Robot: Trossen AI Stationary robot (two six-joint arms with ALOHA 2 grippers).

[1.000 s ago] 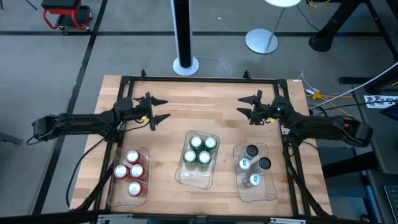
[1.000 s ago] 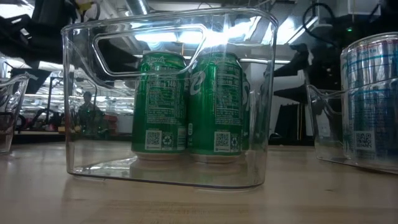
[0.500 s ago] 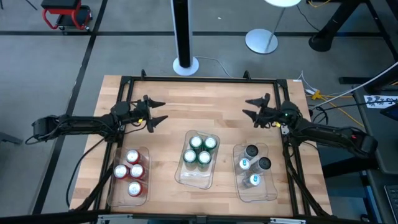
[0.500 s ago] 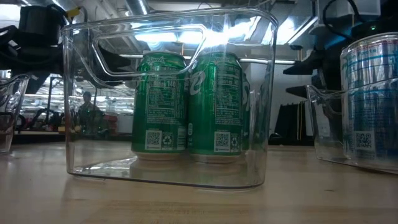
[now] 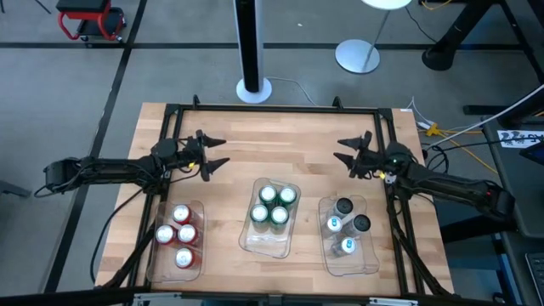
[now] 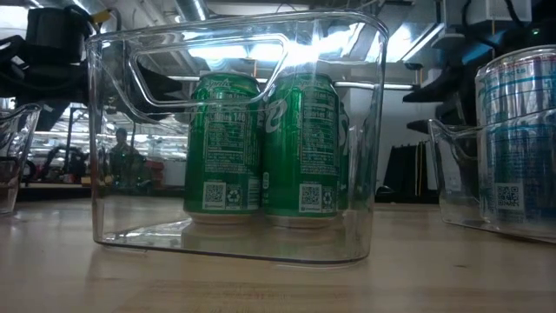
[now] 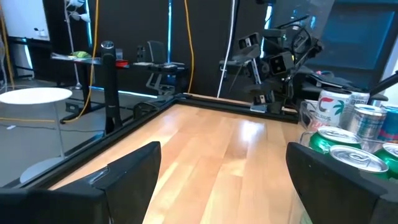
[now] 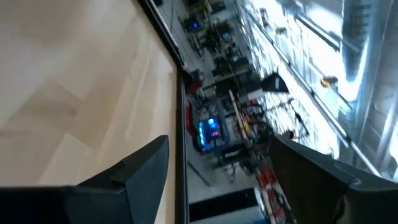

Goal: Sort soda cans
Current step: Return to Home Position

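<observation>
Both the left gripper (image 5: 223,150) and right gripper (image 5: 340,150), wide and empty beyond the middle tray (image 5: 268,242), should retreat without dipping.

The surface (image 5: 280,144) is pale, smooth plank wood with a soft sheen, the trays (image 6: 375,156) are clear glossy plastic, and the soda cans (image 6: 300,148) are shiny printed metal with silver tops.

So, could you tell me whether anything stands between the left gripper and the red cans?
Nothing visible does: only bare table lies between the open left gripper and the four red cans standing in the open-topped left tray.
</observation>
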